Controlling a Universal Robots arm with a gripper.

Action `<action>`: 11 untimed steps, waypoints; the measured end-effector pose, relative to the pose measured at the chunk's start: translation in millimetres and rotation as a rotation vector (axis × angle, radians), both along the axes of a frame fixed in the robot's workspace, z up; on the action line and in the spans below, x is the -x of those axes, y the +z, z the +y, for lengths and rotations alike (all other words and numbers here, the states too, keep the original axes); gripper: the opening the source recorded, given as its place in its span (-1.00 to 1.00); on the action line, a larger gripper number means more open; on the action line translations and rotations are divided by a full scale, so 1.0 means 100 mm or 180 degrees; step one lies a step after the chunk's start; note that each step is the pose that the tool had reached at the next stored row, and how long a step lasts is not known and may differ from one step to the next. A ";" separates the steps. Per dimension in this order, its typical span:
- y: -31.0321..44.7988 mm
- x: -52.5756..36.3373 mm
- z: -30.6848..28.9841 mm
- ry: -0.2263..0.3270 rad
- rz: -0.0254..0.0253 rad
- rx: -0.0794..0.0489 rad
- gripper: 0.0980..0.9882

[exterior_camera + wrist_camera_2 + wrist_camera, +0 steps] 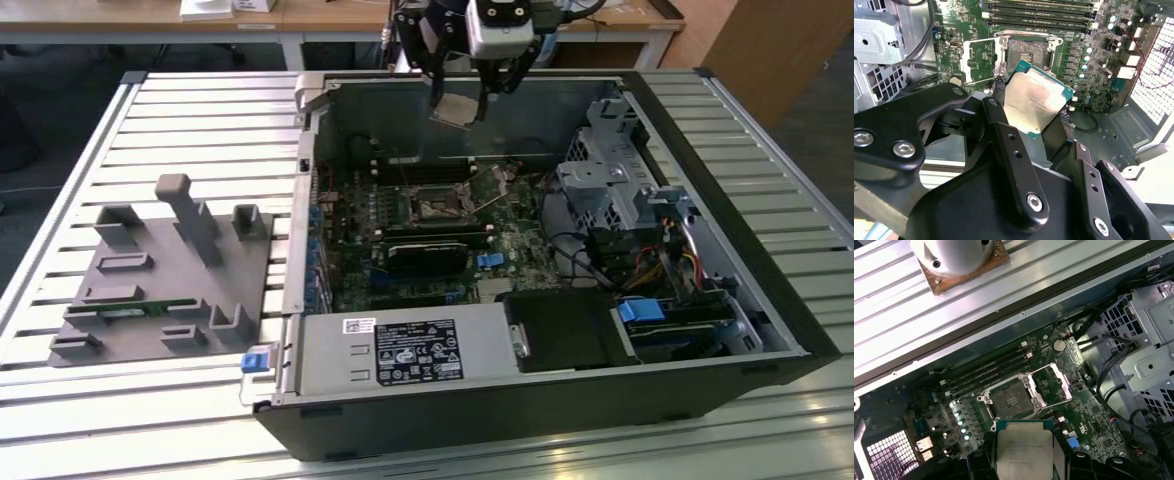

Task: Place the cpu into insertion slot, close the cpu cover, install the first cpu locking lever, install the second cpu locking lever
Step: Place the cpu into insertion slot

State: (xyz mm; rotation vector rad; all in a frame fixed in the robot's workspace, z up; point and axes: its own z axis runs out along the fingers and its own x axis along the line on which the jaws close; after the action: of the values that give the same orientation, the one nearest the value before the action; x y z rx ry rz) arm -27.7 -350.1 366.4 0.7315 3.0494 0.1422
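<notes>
While gripper (1032,101) holds cpu (1040,97), tilted, top up.

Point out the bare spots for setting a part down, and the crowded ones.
Free, in the exterior view: table slats beyond the grey fixture, and the strip right of the computer case. Crowded: inside the case, around the socket and cables.

jaws: black linked bars (1010,150), silver screws (1034,202) | wrist housing (502,28): white

clear above socket (1010,401), cover (1035,392) up beside it, RAM sticks (989,371) close by, drive cage (601,185) crowding exterior view's right
</notes>
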 end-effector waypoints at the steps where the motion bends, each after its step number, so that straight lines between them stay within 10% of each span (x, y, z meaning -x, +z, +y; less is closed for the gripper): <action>1: 0.000 0.000 0.000 -0.0014 0.0000 0.0000 0.00; 11: -0.003 0.000 0.000 -0.0155 0.0000 0.0000 0.00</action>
State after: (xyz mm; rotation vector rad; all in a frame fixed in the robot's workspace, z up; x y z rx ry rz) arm -27.7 -350.1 366.2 0.8050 3.0286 0.1418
